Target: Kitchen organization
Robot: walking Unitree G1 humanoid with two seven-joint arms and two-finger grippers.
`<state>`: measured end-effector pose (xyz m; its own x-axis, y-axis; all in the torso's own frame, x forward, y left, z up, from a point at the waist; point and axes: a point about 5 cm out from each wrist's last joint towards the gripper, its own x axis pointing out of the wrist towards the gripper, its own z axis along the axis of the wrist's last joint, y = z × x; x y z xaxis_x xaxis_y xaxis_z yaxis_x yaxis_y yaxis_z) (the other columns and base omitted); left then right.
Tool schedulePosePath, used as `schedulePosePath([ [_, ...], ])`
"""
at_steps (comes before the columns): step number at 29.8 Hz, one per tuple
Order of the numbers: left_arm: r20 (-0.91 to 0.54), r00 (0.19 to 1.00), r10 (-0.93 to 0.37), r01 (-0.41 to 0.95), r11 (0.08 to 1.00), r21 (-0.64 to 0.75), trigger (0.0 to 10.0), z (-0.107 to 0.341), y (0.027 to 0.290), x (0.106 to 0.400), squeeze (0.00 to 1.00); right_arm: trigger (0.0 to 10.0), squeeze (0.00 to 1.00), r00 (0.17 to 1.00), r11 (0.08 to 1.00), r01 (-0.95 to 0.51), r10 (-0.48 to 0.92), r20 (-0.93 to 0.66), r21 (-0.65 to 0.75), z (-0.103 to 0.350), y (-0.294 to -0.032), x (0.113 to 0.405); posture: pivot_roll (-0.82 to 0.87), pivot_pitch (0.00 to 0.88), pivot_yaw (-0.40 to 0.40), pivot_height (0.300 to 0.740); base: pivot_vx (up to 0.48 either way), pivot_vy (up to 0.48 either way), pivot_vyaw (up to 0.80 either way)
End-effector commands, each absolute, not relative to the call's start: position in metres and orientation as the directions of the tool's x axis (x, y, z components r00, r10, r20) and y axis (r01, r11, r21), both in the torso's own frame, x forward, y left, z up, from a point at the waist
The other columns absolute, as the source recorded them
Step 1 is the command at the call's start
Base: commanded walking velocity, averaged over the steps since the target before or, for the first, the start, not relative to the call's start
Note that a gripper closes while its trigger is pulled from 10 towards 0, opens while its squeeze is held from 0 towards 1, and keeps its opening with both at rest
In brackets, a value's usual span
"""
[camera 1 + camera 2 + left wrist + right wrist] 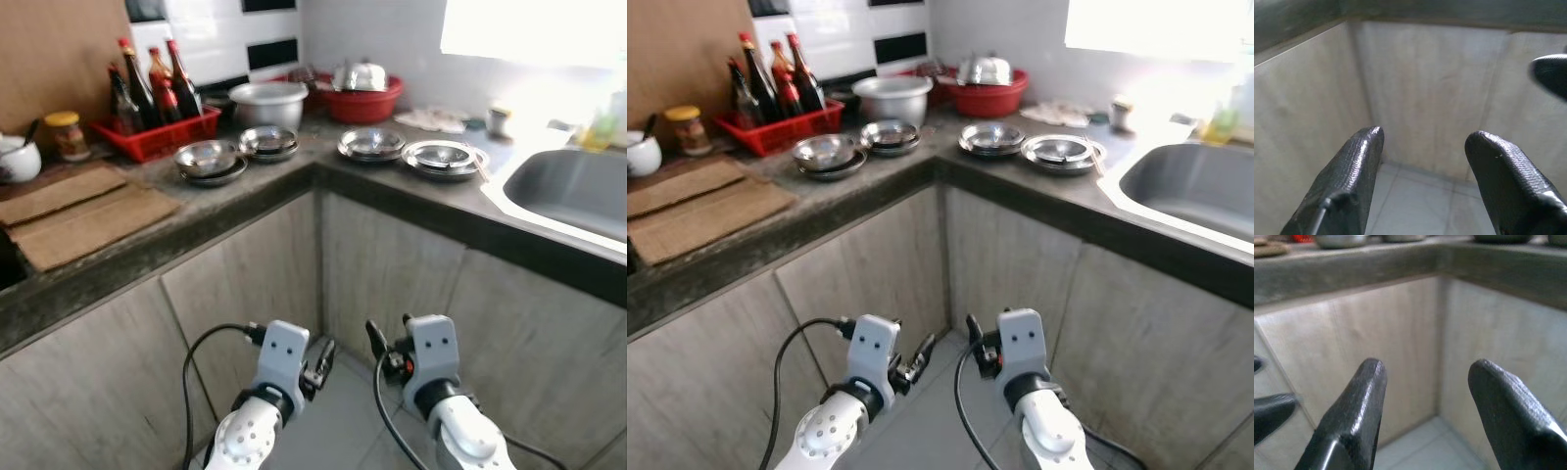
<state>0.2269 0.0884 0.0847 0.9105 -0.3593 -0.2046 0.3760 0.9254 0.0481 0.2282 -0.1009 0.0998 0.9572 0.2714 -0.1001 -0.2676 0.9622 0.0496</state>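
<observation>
Both grippers, left (pixel 1422 147) and right (pixel 1425 382), gape empty below counter (pixel 255 196); steel bowls (pixel 208 157) likely light, rigid, slippery — pinch the rim.

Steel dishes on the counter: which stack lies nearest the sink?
The rightmost stack of steel dishes, beside the sink; the other three stacks lie further left.

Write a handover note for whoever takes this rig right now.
Left hand: open, empty, held low facing the cabinet corner. Right hand: open, empty, beside it.
On the counter: steel plates in stacks near the corner, more plates towards the sink, a steel pot, red bowl, and bottles in a red tray.
Done: nothing visibly handled yet.
Left: everything; step closer and raise the arms first.
</observation>
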Motion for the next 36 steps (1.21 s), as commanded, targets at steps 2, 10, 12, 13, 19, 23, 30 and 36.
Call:
schedulePosePath([
  [2,-0.184,0.906,-0.382,0.394,0.918,0.037,10.0,0.09,0.082,0.228,0.0,10.0,0.0,0.963,0.967,-0.247,0.252,-0.1,0.054,0.1,-0.108,0.229,0.09,0.0,-0.011,0.74,0.379,0.0,0.0],
  [10,-0.183,0.905,-0.383,0.396,0.918,0.037,10.0,0.09,0.081,0.228,0.0,10.0,0.0,0.961,0.963,-0.261,0.266,-0.077,0.065,0.103,-0.109,0.228,0.09,0.0,-0.016,0.74,0.382,0.0,0.0],
  [12,-0.183,0.906,-0.383,0.395,0.918,0.036,10.0,0.091,0.08,0.228,0.0,10.0,0.0,0.966,0.967,-0.247,0.251,-0.061,0.066,0.105,-0.11,0.229,0.09,0.0,-0.017,0.74,0.382,0.0,0.69],
  [13,-0.183,0.908,-0.377,0.388,0.921,0.031,10.0,0.091,0.081,0.228,0.0,10.0,0.0,0.968,0.968,-0.242,0.245,-0.061,0.063,0.105,-0.111,0.229,0.09,0.0,-0.018,0.74,0.394,0.0,0.8],
  [19,-0.184,0.91,-0.372,0.382,0.924,0.022,10.0,0.091,0.082,0.229,0.0,10.0,0.0,0.97,0.971,-0.231,0.234,-0.061,0.062,0.105,-0.113,0.231,0.09,0.0,-0.019,0.74,0.394,0.0,0.8],
  [23,-0.182,0.909,-0.376,0.387,0.922,0.028,10.0,0.091,0.081,0.229,0.0,10.0,0.0,0.97,0.97,-0.233,0.237,-0.058,0.064,0.106,-0.114,0.232,0.09,0.0,-0.023,0.74,0.39,0.0,0.8],
  [30,-0.181,0.91,-0.373,0.385,0.922,0.031,10.0,0.091,0.081,0.229,0.0,10.0,0.0,0.969,0.97,-0.238,0.241,-0.052,0.053,0.107,-0.114,0.234,0.1,0.0,-0.022,0.74,0.375,0.0,0.8],
  [36,-0.187,0.908,-0.375,0.389,0.92,0.041,10.0,0.09,0.08,0.229,0.0,10.0,0.0,0.97,0.971,-0.236,0.238,-0.052,0.04,0.108,-0.115,0.238,0.1,0.0,-0.025,0.74,0.051,0.0,0.8],
])
